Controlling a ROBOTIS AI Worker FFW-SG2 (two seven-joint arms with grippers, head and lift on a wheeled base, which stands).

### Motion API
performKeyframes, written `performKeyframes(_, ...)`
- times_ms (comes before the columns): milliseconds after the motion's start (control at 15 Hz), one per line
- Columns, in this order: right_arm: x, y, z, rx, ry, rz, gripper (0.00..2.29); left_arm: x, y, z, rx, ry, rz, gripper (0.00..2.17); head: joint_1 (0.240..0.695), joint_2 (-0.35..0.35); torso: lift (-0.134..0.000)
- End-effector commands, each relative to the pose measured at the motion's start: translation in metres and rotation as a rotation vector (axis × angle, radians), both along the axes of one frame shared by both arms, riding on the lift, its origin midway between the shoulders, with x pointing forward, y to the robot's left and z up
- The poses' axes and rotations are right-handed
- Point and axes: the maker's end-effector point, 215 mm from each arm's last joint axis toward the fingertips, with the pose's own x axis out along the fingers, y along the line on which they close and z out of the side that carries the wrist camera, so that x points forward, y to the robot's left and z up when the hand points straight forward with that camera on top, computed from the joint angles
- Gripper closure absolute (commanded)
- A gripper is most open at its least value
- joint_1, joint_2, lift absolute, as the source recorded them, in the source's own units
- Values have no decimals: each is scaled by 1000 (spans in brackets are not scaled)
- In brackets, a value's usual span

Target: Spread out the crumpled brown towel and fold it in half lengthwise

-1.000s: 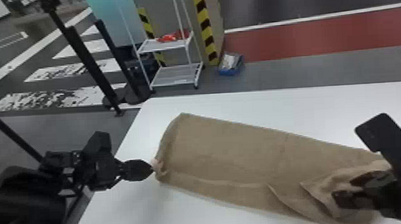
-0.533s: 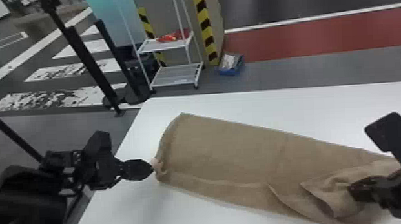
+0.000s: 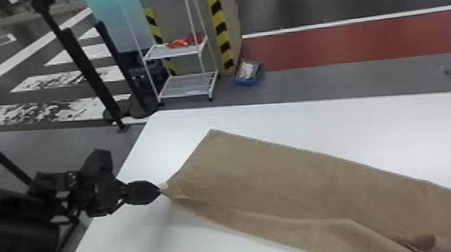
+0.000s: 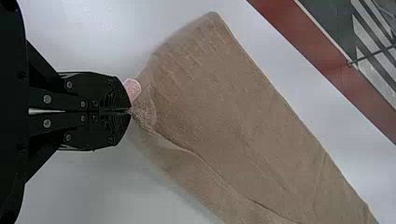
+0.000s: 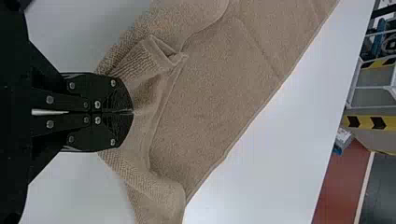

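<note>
Left black claw shut on brown cloth towel near left edge of white surface, right black claw shut on its rumpled part, probably to tension it

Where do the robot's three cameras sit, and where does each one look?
Head view: on its head, looking forward and down at the brown towel and white table; the left gripper shows.
Left wrist view: on the left wrist, looking past that gripper at a towel corner.
Right wrist view: on the right wrist, looking past the right gripper at rumpled towel.
Both wrist views share towel and table.
</note>
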Motion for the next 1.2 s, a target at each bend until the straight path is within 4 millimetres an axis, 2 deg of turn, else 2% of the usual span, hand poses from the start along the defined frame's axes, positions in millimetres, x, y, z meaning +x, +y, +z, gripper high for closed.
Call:
performKeyframes(0,-55,-21,-3,28,79,-38,923,6,-4,-1,0,-6,-15,2003,695,278,-125)
performKeyframes(67,-66,-25,-2,28,90,-46,171,8,-6,-2,-3,-5,-17,2003,695,272,-125)
performKeyframes(133,-72,-30,1,30,93,-69,-2,10,-8,-3,-6,-2,-19,2003,695,266,-125)
performKeyframes(333,-77,-27,22,77,78,-36,46,11,-11,-4,-8,-1,-25,2003,695,246,-125)
performKeyframes(467,-68,-29,31,66,44,-15,56,10,-9,-5,-5,2,-23,2003,695,249,-125)
performKeyframes(533,-58,-31,31,50,28,-10,60,8,-9,-5,-6,6,-25,2003,695,249,-125)
performKeyframes(667,-30,-16,26,33,-1,38,63,8,-11,-7,-7,7,-28,2003,695,237,-125)
performKeyframes(867,8,17,12,21,8,171,70,7,-15,-5,-3,7,-36,2003,695,244,-125)
performKeyframes(1000,20,33,5,24,25,250,90,4,-11,-8,4,15,-29,2003,695,270,-125)
performKeyframes(1133,21,44,-10,13,50,296,154,4,-9,-7,6,16,-26,2003,695,285,-125)
